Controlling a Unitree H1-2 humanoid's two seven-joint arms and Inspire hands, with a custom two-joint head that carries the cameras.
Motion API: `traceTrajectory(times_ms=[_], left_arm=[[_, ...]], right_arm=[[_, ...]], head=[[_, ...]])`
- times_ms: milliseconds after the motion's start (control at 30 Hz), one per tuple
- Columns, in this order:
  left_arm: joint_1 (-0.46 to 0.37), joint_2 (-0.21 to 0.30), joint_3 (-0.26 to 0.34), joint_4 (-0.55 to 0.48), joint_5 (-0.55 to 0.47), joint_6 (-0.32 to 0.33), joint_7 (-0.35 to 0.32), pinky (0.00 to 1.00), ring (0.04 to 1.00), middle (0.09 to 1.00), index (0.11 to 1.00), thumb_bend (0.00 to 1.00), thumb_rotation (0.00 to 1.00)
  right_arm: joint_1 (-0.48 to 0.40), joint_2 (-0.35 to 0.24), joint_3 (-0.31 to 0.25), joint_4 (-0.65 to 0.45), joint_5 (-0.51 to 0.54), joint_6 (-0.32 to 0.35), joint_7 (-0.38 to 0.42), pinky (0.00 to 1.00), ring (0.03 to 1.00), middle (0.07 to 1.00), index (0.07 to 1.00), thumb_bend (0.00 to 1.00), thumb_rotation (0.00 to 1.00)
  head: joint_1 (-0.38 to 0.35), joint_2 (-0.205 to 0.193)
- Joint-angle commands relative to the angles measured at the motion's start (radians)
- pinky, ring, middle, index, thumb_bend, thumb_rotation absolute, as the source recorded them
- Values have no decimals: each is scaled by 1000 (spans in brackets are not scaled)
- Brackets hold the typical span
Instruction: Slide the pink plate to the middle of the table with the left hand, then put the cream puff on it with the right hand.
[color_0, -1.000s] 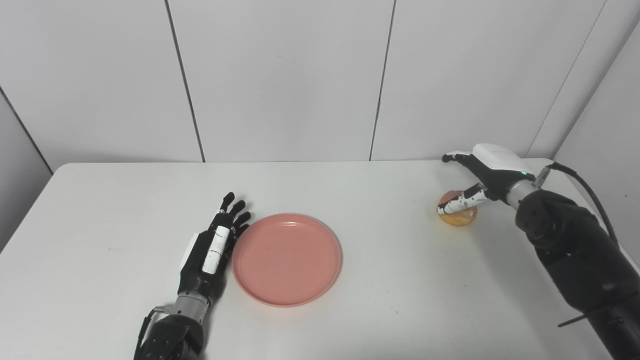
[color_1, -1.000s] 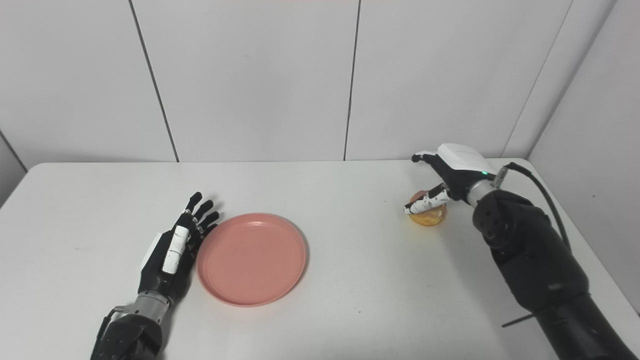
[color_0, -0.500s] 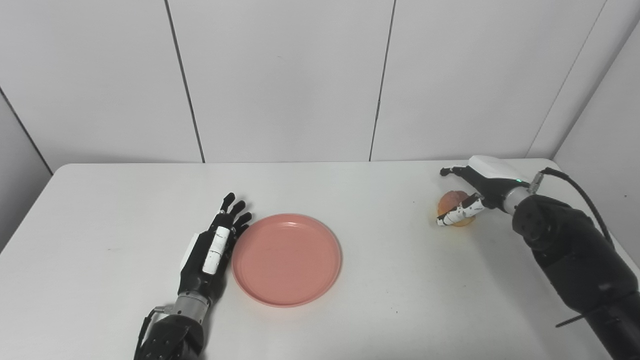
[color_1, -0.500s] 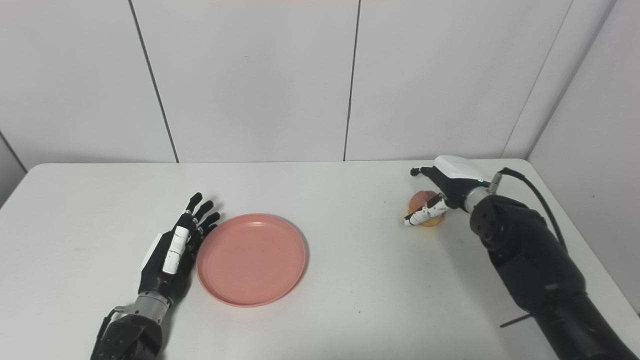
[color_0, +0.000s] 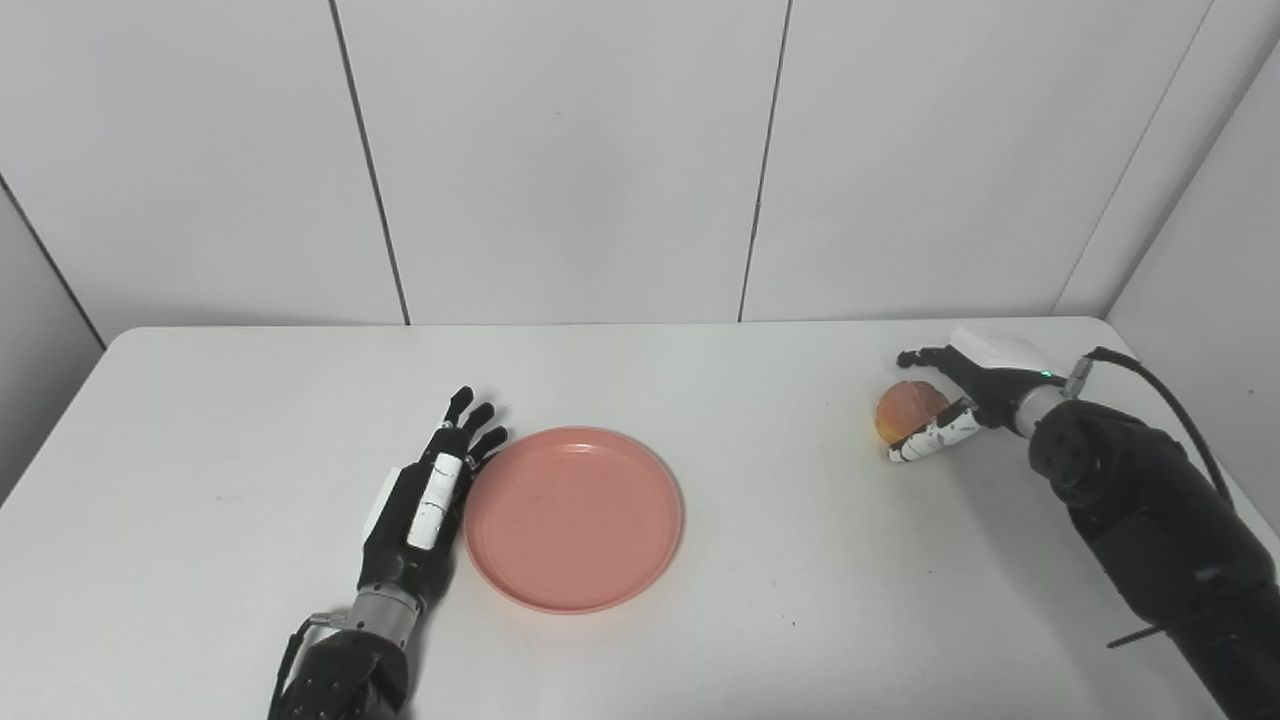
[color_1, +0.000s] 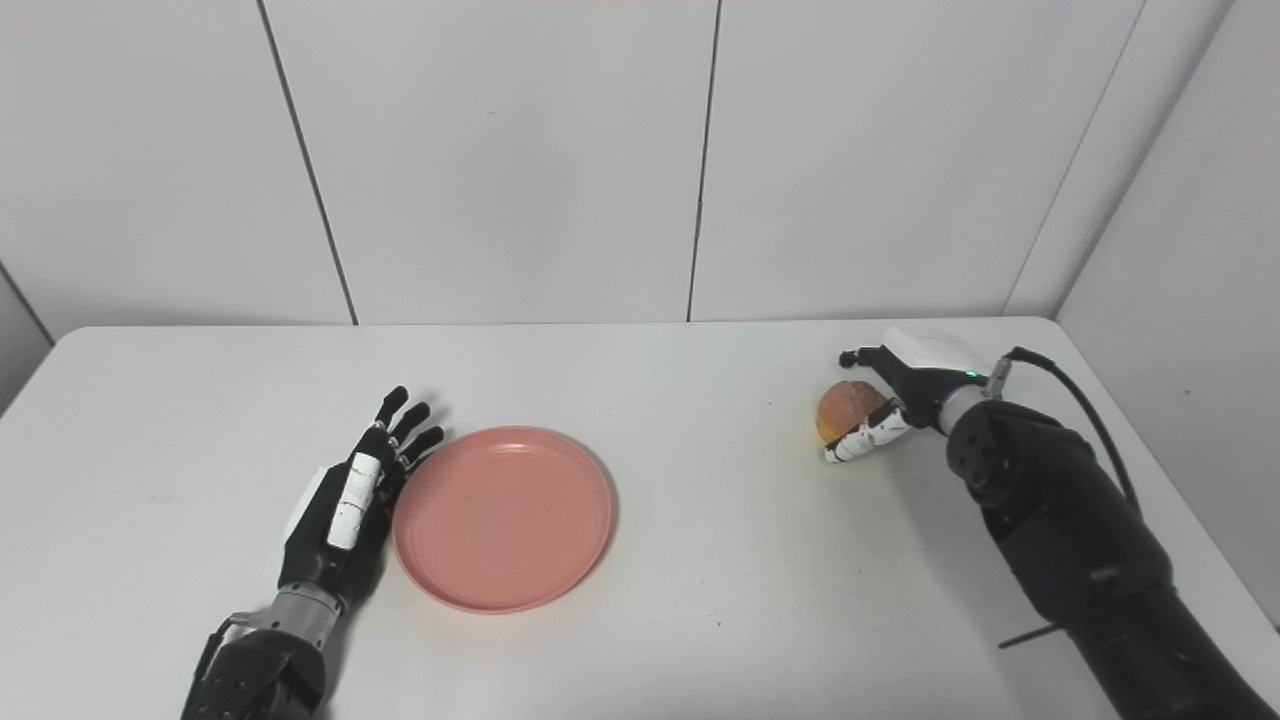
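Pink plate (color_0: 573, 518) lies near the middle of the white table (color_0: 760, 560), my left hand (color_0: 425, 500) flat with fingers spread against its left rim. My right hand (color_0: 955, 400) cups the cream puff (color_0: 905, 408) at the table's right, fingers apart.

No text, label, brand, number or sign can be read anywhere in either view.
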Motion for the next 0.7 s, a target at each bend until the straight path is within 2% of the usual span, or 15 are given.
traceTrajectory(times_ms=[0,33,67,133,200,300,400,467,533,667], left_arm=[[0,-4,-5,-27,5,6,0,911,920,970,1000,890,850],[0,-4,-5,-29,6,9,1,912,920,970,1000,890,849],[1,-4,-6,-31,6,11,2,918,918,964,1000,889,851],[2,-4,-7,-32,9,12,3,923,917,961,1000,892,851],[2,-4,-8,-32,10,12,2,930,916,959,1000,896,852],[3,-3,-9,-30,11,10,2,924,915,956,1000,898,856],[2,-5,-8,-27,9,9,1,924,916,957,1000,903,852],[2,-7,-7,-27,9,8,4,918,915,958,1000,901,850],[3,-9,-7,-26,10,8,6,917,914,960,1000,901,851],[2,-10,-6,-24,7,6,4,927,915,961,1000,900,849]], right_arm=[[-48,-34,-10,-5,3,-21,-39,733,838,857,822,1000,329],[-44,-31,-12,0,5,-24,-50,721,832,855,820,1000,325],[-42,-30,-13,3,7,-27,-58,642,783,843,817,1000,300],[-34,-25,-17,10,12,-41,-91,588,731,812,804,994,261],[-23,-17,-27,15,24,-61,-140,551,676,758,772,956,195],[-13,-7,-41,26,45,-94,-212,530,642,724,748,920,150],[-6,-1,-48,44,56,-148,-291,471,562,665,723,839,46],[-5,4,-55,61,66,-178,-335,473,516,530,696,629,6],[-6,10,-63,79,82,-216,-375,472,497,502,684,583,1],[-9,8,-55,97,82,-259,-422,408,435,522,652,532,0]], head=[[2,0],[3,0],[3,0],[4,1],[6,2],[8,1],[9,2],[9,1],[11,1],[13,2]])
